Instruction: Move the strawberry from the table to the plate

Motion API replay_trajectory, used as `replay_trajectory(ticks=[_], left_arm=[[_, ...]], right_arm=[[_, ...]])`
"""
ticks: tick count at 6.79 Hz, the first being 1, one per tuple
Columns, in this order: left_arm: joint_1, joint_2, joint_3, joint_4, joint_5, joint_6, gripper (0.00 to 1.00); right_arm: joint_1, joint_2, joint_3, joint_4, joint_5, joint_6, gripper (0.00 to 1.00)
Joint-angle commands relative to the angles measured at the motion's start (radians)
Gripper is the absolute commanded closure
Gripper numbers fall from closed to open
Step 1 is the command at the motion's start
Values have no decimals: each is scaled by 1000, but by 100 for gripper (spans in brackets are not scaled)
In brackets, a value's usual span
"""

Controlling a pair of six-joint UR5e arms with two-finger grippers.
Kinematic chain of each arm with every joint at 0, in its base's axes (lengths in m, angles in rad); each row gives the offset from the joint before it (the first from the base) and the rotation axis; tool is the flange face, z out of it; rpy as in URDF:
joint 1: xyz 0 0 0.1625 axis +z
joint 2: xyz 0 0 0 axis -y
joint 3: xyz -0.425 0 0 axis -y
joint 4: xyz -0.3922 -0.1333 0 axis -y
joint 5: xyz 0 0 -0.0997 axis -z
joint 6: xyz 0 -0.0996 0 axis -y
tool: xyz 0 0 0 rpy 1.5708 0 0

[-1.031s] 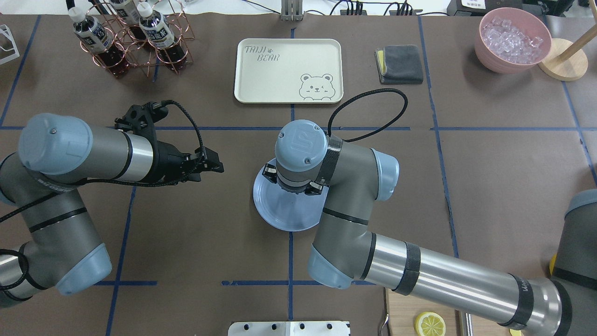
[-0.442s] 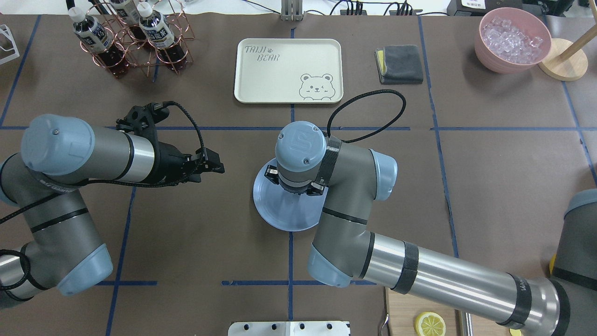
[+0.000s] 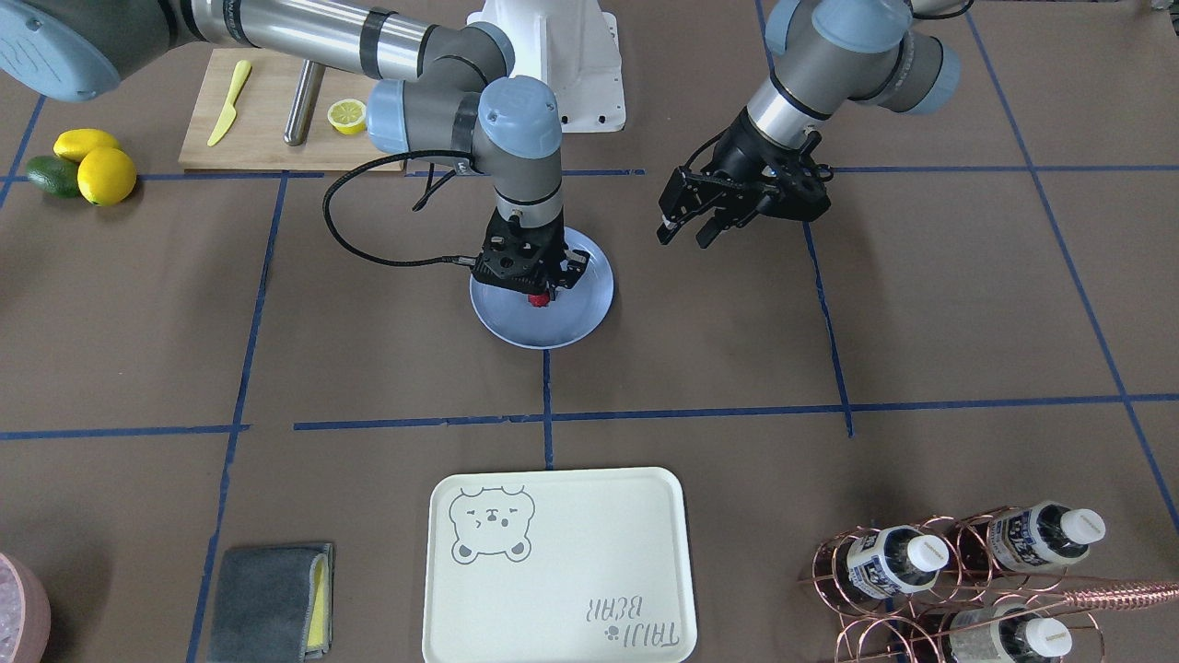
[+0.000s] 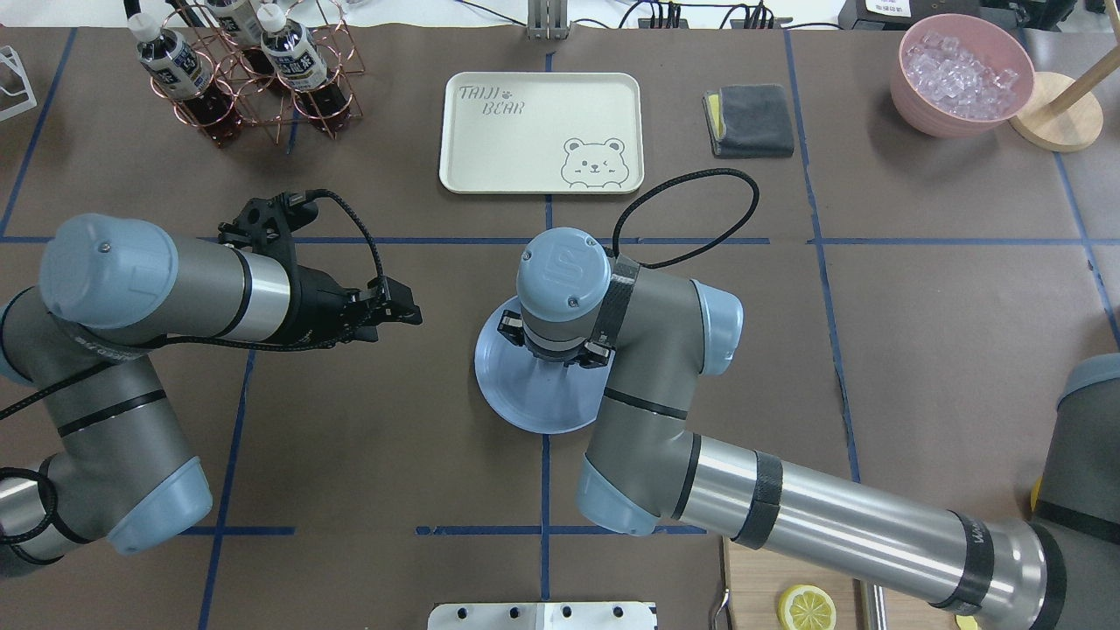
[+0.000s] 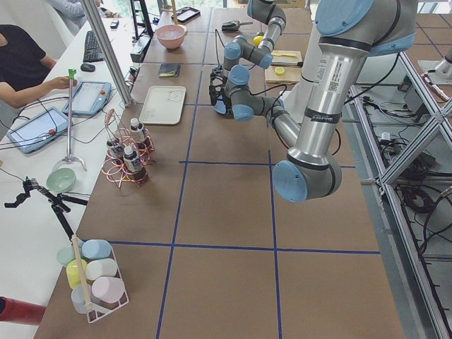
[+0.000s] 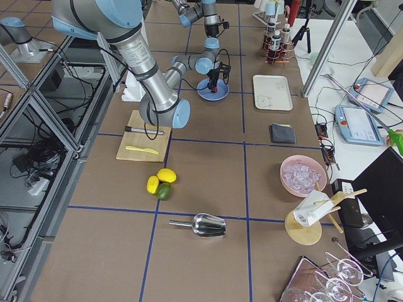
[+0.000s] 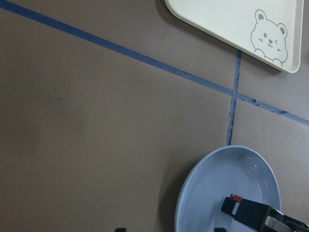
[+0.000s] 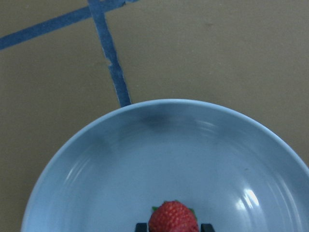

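Seen from over the robot's shoulders, the light-blue plate [image 4: 525, 411] sits at the middle of the table [image 4: 394, 455], across one of the blue tape lines. The right arm reaches in from 4 o'clock and bends straight down over the plate's far half. Its right gripper [image 3: 538, 291] points down into the dish, and the jaws are opening around the strawberry [image 8: 173, 217], one dark fingertip just clear of each side of the berry. The berry is low in the plate, inside the rim, but I cannot tell whether it touches the plate.

The left gripper [image 4: 409, 312] hangs at 9 o'clock from the plate, well apart from it and above bare table. Its jaws are spread with nothing between them.

The cream bear tray [image 4: 525, 131] lies at 12 o'clock from the plate, a folded grey cloth [image 4: 751, 120] at 1 o'clock, and a copper rack of bottles [image 4: 254, 70] at 10 o'clock.
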Motion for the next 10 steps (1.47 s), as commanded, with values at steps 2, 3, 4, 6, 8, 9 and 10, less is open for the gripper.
replay_trajectory(ticks=[2, 3, 4, 6, 8, 9, 10], left_arm=[[-5, 4, -3, 0, -2, 3, 33], [-21, 36, -14, 0, -3, 41, 33], [-37, 86, -31, 0, -5, 120, 33], [-116, 178, -50, -5, -8, 255, 33], [-155, 292, -80, -9, -14, 439, 33], [-193, 330, -78, -9, -82, 581, 33], [-290, 370, -69, -5, -218, 765, 33]], right_arm=[[44, -29, 61, 3, 103, -3, 0], [95, -143, 204, -1, 176, -12, 0], [132, -279, 362, 2, 208, -88, 0], [336, -538, 509, 9, 411, -334, 0], [541, -752, 508, 6, 448, -772, 0], [639, -832, 493, -1, 448, -974, 0], [723, -892, 468, -2, 452, -1146, 0]])
